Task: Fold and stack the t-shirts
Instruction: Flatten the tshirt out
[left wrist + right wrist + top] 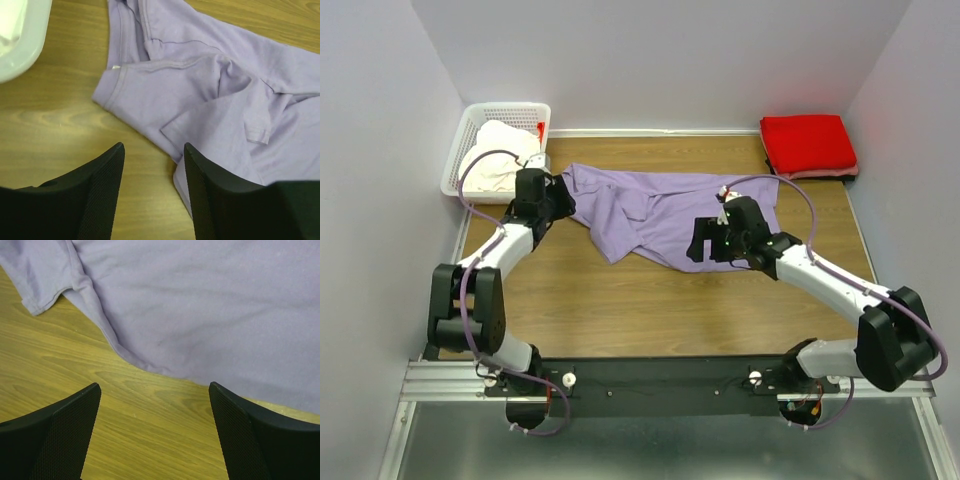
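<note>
The lavender-purple t-shirt lies crumpled and spread across the middle of the wooden table. The bright red t-shirt lies folded at the back right corner. The cream-white t-shirt is bunched in the basket. My left gripper is open and empty at the lavender shirt's left end; in the left wrist view its right finger is over the cloth edge. My right gripper is open and empty over the shirt's near hem; the right wrist view shows bare wood between the fingers and cloth just beyond.
A white plastic lattice basket stands at the back left corner, and its rim shows in the left wrist view. Walls enclose the table on three sides. Bare wood lies between the lavender shirt and the arm bases.
</note>
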`<state>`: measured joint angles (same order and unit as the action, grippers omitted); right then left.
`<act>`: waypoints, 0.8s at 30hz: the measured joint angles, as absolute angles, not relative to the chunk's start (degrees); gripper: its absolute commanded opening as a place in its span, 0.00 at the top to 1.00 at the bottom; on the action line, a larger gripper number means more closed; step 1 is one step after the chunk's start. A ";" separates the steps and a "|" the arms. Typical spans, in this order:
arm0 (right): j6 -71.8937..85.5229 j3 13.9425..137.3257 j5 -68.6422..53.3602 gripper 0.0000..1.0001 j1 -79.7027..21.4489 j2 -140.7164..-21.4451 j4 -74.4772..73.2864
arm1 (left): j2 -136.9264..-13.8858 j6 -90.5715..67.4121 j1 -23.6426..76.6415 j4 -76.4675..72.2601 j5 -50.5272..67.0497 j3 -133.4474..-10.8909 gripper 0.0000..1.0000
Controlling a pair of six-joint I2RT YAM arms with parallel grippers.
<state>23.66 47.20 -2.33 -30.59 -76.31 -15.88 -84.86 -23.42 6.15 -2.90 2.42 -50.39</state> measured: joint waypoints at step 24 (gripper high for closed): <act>23.73 44.82 0.14 0.04 -30.59 -73.19 -15.88 | -105.69 -15.20 3.77 -7.33 25.08 -58.61 0.53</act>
<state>23.73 44.82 0.14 -30.59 -73.19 -15.88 -105.69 -15.20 3.77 -7.33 25.08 -58.61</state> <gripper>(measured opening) 0.954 0.478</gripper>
